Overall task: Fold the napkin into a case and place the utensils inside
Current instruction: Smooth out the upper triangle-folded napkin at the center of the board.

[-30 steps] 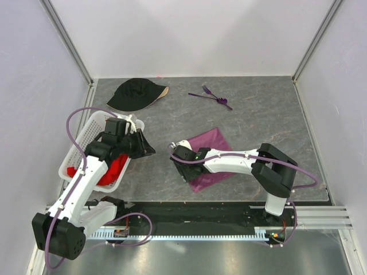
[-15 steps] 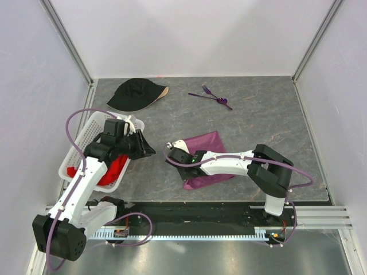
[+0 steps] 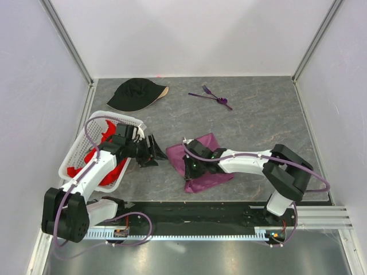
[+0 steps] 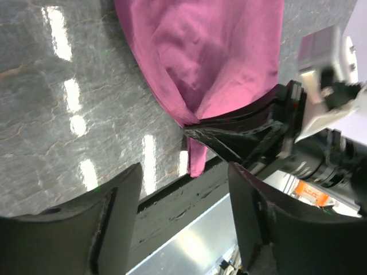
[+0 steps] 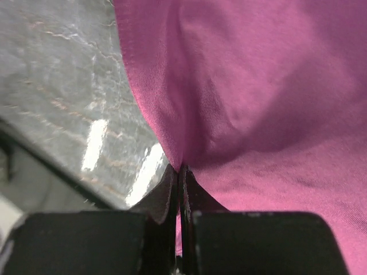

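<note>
The plum-purple napkin (image 3: 213, 172) lies rumpled on the grey table in front of the right arm; in the wrist views the napkin (image 4: 212, 51) (image 5: 258, 86) fills the upper part. My right gripper (image 3: 192, 169) (image 5: 182, 172) is shut on a pinched fold at its near left edge. The same gripper (image 4: 198, 129) shows in the left wrist view, nipping the cloth. My left gripper (image 3: 159, 150) (image 4: 183, 217) hangs open just left of the napkin, nothing between its fingers (image 4: 114, 223). The purple utensils (image 3: 211, 96) lie together at the back of the table.
A black cap (image 3: 135, 93) sits at the back left. A white lattice basket (image 3: 77, 150) holding a red cloth (image 3: 92, 157) stands at the left edge, under the left arm. The black rail (image 3: 195, 213) runs along the near edge.
My left gripper swung right from above the basket toward the napkin and opened wide. My right gripper shut on the napkin's edge, and the cloth now spreads further left.
</note>
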### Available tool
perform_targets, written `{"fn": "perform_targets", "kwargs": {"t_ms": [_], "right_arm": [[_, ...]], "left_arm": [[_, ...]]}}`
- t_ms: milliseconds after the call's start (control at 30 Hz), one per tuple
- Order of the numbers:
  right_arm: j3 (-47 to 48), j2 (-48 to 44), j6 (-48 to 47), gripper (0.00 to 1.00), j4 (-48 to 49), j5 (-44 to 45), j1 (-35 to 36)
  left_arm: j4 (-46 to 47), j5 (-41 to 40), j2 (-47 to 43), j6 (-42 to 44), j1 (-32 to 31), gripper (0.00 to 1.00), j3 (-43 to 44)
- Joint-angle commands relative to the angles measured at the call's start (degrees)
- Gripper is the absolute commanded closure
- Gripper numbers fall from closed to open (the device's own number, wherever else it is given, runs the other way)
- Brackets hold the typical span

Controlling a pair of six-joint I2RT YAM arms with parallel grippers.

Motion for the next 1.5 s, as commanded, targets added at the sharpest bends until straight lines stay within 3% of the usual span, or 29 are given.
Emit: {"fn": "perform_targets", "kwargs": {"t_ms": [0, 267, 567, 1000, 1300, 1400, 1467], "right_arm": [[-6.7, -5.5, 5.7, 1.0, 12.7, -12.7, -3.8], [-15.9, -9.3, 12.9, 1.0, 26.9, -20.6, -9.4], [-19.2, -9.0, 14.6, 1.0, 32.8, -24.2, -11.0], [-22.1, -7.8, 15.9, 1.0, 38.7, -28.1, -11.6], [-22.9, -7.1, 16.0, 1.0, 41.6, -30.4, -11.8], [-22.8, -6.9, 15.3, 1.0, 41.9, -31.2, -11.9], [-22.8, -6.7, 14.7, 1.0, 41.6, -31.6, -12.0]], "left_arm": [[8.5, 1.2, 0.6, -8.1, -1.2, 0.23, -1.4], [15.2, -2.7, 7.6, -18.6, -7.2, 0.2, -2.9], [19.7, -3.7, 16.0, -24.5, -9.2, 0.22, -0.9], [18.2, -10.4, 23.8, -23.2, -10.0, 0.29, 4.3], [14.0, -17.5, 29.3, -17.8, -11.4, 0.39, 10.1], [13.0, -19.1, 30.3, -15.6, -12.1, 0.52, 12.1], [9.8, -21.0, 29.8, -13.5, -12.4, 0.7, 14.0]]}}
